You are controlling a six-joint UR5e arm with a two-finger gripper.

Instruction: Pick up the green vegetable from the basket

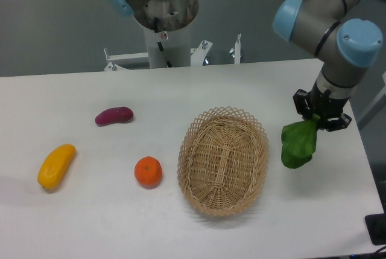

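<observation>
Green vegetable (298,145) hanging from gripper (321,120), beside basket (223,160).

Green vegetable (298,145) dangling right of the oval wicker basket (223,160); dark leaf downward; basket empty

Woven wicker basket (223,161); smooth matt white table (90,211).

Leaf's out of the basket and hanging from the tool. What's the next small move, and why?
Probably lower it straight down. The tool holds the green vegetable by its stem, to the right of the basket, above bare table, so nothing seems to block a set-down.
</observation>
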